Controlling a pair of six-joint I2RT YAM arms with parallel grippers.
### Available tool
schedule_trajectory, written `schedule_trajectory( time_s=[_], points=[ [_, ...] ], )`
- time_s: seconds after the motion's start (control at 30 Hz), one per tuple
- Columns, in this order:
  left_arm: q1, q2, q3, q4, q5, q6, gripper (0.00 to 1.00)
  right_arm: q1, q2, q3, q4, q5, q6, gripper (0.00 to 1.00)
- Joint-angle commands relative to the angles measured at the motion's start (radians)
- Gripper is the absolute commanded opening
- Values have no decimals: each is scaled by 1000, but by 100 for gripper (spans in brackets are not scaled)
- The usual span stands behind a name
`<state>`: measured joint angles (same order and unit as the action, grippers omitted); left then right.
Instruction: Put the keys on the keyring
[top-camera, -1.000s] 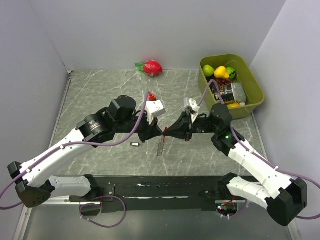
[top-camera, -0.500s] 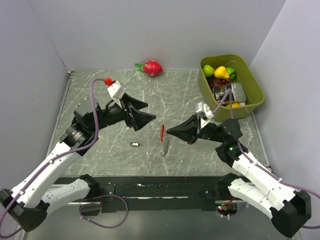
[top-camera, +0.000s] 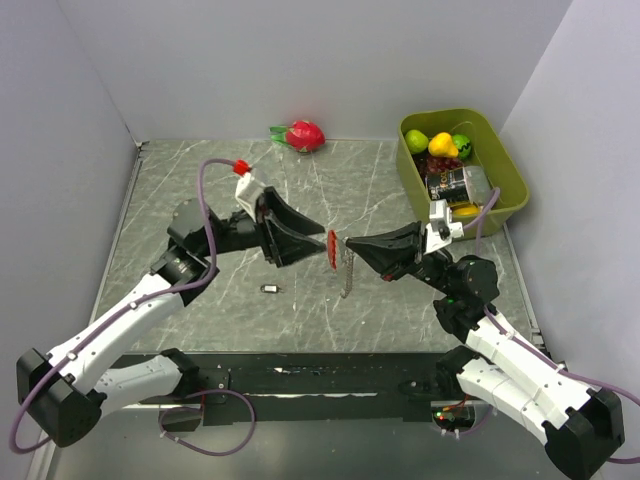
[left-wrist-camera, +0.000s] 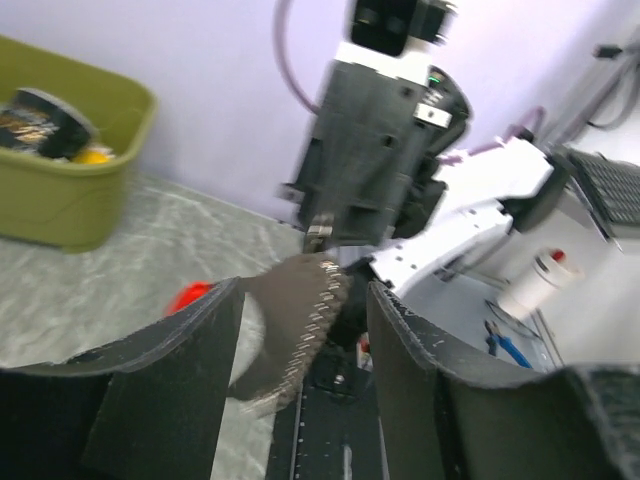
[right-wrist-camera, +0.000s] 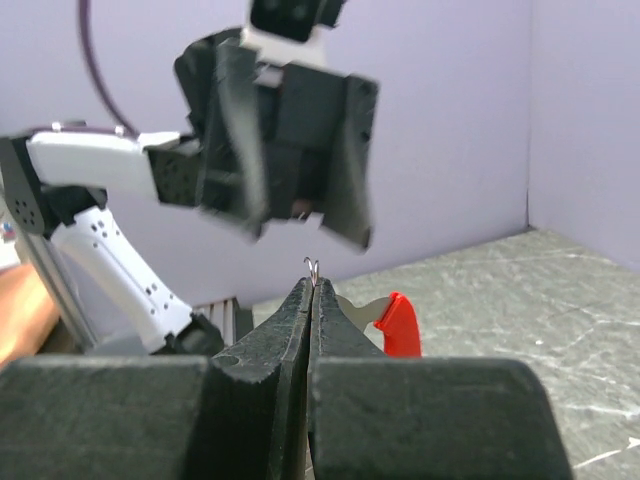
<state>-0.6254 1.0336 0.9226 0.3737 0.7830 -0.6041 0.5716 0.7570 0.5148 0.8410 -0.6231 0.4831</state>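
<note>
Hanging in the air between the two arms, the keyring (top-camera: 333, 249) was pinched at its thin wire loop by the right gripper (top-camera: 351, 243), its black fingers pressed flat together. The glossy red crescent faced the left gripper (top-camera: 314, 244), whose fingers were spread wide just beside it, and the silvery chain (top-camera: 347, 277) dangled straight down. The key (top-camera: 270, 289), a tiny dark sliver with a metallic glint, lay crosswise on the marbled grey table (top-camera: 300, 320), nearer the left arm, I reckoned.
</note>
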Motion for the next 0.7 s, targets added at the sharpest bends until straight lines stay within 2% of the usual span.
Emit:
schedule_trajectory(
  time_s=[0.0, 0.4, 0.57, 0.67],
  points=[
    [-91, 26, 67, -27, -39, 90, 56, 2, 7, 14, 95, 56, 41, 0],
    [-111, 68, 114, -59, -110, 144, 51, 2, 24, 28, 96, 11, 52, 0],
    [-111, 89, 133, -59, -87, 161, 41, 2, 34, 40, 78, -1, 52, 0],
    [-111, 103, 145, -64, -62, 165, 30, 1, 31, 34, 84, 8, 52, 0]
  ],
)
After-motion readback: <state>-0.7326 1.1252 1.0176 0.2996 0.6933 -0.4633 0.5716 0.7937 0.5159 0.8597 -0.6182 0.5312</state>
